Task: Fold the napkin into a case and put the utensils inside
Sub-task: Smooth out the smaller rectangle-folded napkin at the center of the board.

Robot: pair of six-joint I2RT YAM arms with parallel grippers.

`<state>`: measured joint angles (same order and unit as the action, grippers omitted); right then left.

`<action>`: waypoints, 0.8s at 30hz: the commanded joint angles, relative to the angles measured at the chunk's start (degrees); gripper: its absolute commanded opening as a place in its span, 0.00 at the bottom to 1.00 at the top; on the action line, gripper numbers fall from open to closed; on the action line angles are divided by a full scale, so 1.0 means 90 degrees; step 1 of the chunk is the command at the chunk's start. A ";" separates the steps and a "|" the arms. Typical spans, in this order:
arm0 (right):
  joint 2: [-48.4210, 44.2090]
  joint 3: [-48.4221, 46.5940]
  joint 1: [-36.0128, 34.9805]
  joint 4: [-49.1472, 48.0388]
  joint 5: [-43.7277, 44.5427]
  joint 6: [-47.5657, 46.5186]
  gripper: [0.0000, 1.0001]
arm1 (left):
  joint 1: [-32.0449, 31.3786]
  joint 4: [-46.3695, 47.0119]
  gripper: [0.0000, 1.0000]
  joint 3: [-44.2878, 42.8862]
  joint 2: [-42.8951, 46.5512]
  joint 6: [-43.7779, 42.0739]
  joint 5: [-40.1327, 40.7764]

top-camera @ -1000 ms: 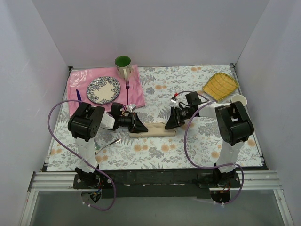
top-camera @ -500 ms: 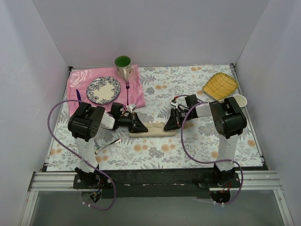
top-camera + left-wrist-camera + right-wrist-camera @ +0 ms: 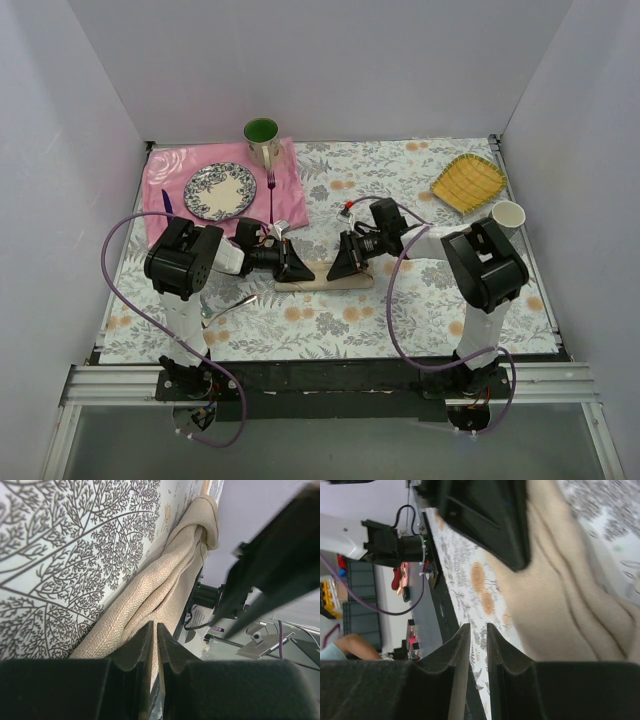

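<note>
The napkin (image 3: 322,275) lies on the flowered tablecloth as a narrow beige oblong case between the two arms. My left gripper (image 3: 302,270) sits at its left end. In the left wrist view the gripper (image 3: 155,625) is shut, with beige cloth (image 3: 165,575) showing in the slit between the fingers. My right gripper (image 3: 337,268) hovers over the napkin's middle. In the right wrist view the gripper (image 3: 478,626) stands narrowly open with nothing in the gap, and the napkin (image 3: 570,595) lies beside it. A slim metal utensil (image 3: 232,306) lies by the left arm's base.
A pink mat (image 3: 170,165) at the back left carries a patterned plate (image 3: 220,191), a green cup (image 3: 262,140), a purple fork (image 3: 271,195) and a dark purple utensil (image 3: 167,203). A yellow dish (image 3: 468,183) and a white cup (image 3: 508,214) stand at the right.
My right gripper has moved left along the napkin toward the left gripper, and its jaws have narrowed. The left arm has stayed where it was.
</note>
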<state>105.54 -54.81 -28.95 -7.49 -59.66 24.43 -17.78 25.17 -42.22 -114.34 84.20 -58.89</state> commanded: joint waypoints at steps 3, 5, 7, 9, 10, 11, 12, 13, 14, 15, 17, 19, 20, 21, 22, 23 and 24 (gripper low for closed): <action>0.0705 0.0211 0.0023 0.0030 0.0807 0.0089 0.26 | 0.0022 -0.0404 0.08 -0.0036 -0.0312 -0.0362 0.0704; 0.0939 0.0221 0.0033 0.0196 0.1197 0.0001 0.24 | 0.0022 -0.0162 0.09 0.0013 -0.0322 -0.0294 0.0646; 0.1269 0.0152 0.0043 0.0333 0.1394 -0.0106 0.24 | 0.0032 0.0384 0.13 0.0139 -0.0167 0.0056 0.0188; 0.1495 0.0103 0.0101 0.0305 0.1336 -0.0029 0.22 | 0.0032 0.1458 0.17 0.0403 0.0135 0.0359 -0.0348; 0.1622 0.0084 0.0111 0.0295 0.1336 -0.0028 0.22 | -0.0006 0.1713 0.19 0.0452 0.0446 0.0399 -0.0534; 0.1662 0.0064 0.0111 0.0295 0.1336 0.0001 0.21 | -0.0055 0.1764 0.22 0.0452 0.0623 0.0381 -0.0652; 0.1682 0.0045 0.0130 0.0275 0.1326 0.0030 0.21 | -0.0104 0.1619 0.23 0.0375 0.0789 0.0303 -0.0741; 0.1701 0.0035 0.0131 0.0275 0.1287 0.0050 0.21 | -0.0249 0.1453 0.24 0.0365 0.1100 0.0099 -0.0732; 0.1701 0.0035 0.0121 0.0246 0.1277 0.0117 0.20 | -0.0328 0.1094 0.24 0.0365 0.1219 -0.0029 -0.0674; 0.1692 0.0035 0.0131 0.0246 0.1277 0.0128 0.20 | -0.0416 0.0984 0.24 0.0403 0.1308 -0.0059 -0.0586; 0.1692 0.0045 0.0150 0.0265 0.1267 0.0118 0.20 | -0.0602 0.1012 0.24 0.0491 0.1338 0.0165 -0.0400; 0.1692 0.0074 0.0189 0.0256 0.1238 0.0128 0.20 | -0.0690 0.1099 0.24 0.0540 0.1163 0.0389 -0.0274; 0.1701 0.0084 0.0218 0.0256 0.1219 0.0118 0.19 | -0.0700 0.1110 0.24 0.0550 0.0949 0.0525 -0.0186; 0.1701 0.0093 0.0219 0.0265 0.1209 0.0089 0.19 | -0.0690 0.1129 0.24 0.0560 0.0821 0.0594 -0.0127; 0.1721 0.0084 0.0238 0.0275 0.1199 0.0089 0.19 | -0.0652 0.1168 0.24 0.0570 0.0695 0.0634 -0.0097; 0.1721 0.0084 0.0238 0.0275 0.1189 0.0089 0.19 | -0.0603 0.1207 0.24 0.0570 0.0568 0.0702 -0.0020; 0.1750 0.0093 0.0238 0.0265 0.1189 0.0079 0.19 | -0.0554 0.1188 0.24 0.0560 0.0354 0.0741 0.0049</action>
<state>117.12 -55.35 -27.40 -6.39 -59.44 28.64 -24.29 36.14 -38.33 -106.54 88.38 -61.49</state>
